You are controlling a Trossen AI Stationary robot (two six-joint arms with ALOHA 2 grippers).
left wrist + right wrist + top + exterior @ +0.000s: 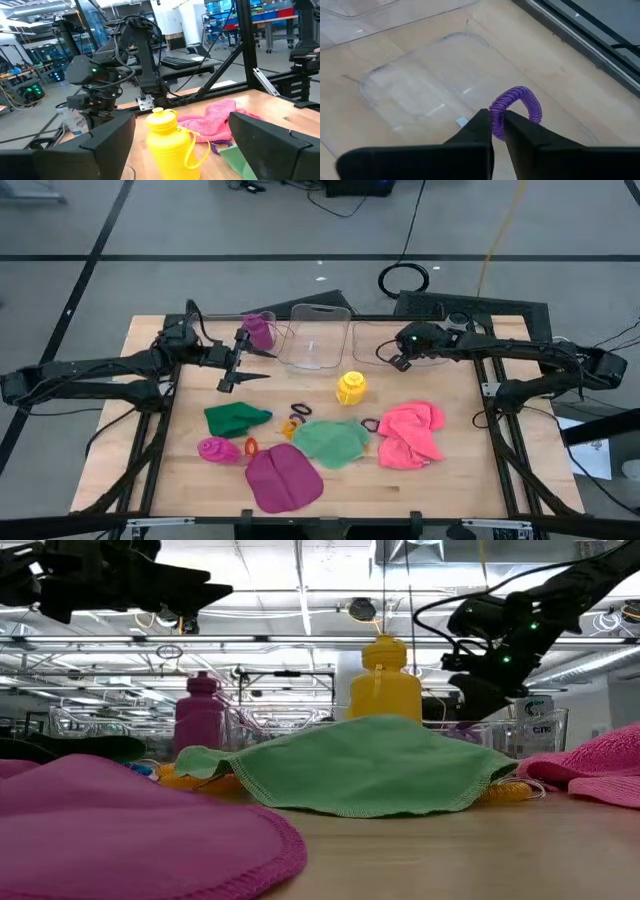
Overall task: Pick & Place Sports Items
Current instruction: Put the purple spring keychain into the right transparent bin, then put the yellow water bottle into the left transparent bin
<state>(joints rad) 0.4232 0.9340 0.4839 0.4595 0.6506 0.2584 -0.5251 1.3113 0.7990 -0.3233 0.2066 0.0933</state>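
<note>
3 bottles [351, 387], 4 cloths [330, 442], 3 clear bins [320, 340], 2 arms

yellow bottle [351, 387], purple ring [516, 104], light green cloth [350, 770], pink cloth [411, 433]

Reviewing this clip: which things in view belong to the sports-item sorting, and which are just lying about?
Job:
- purple coil ring, pinched in the right end effector over a clear bin
- yellow bottle
- purple bottle, in a bin
- magenta bottle
- green cloths
- magenta cloth
- pink cloth
- left end effector, open and empty

Lying about:
- cable loop on the floor
</note>
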